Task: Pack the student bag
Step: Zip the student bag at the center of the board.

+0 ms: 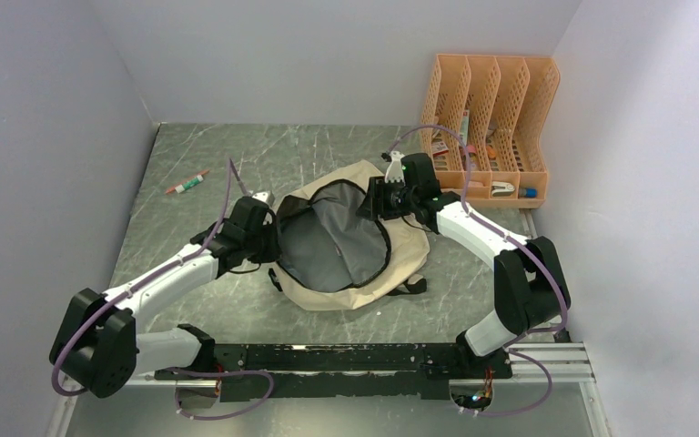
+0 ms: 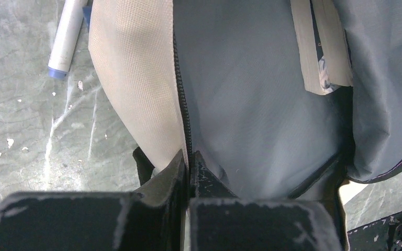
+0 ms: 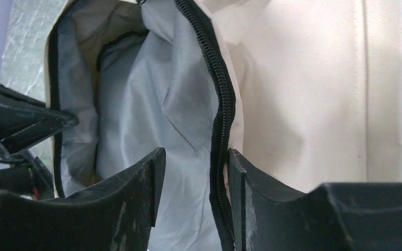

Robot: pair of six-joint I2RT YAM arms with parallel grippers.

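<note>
White links (image 1: 159, 284), black joints (image 1: 528, 291), purple cables (image 1: 228, 187); left pincer (image 2: 189, 163) black, scuffed.

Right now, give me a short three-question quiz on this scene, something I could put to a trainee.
1. True or false: the left tool is shut on the zipper edge of the student bag.
2. The right tool has its jaws: A) shut tight with nothing between them; B) apart, astride the bag's zipper rim; C) out of sight.
3. Fill in: the orange file organizer stands at the far ___ corner of the table.

Key: 1 true; 2 B; 3 right.
</note>
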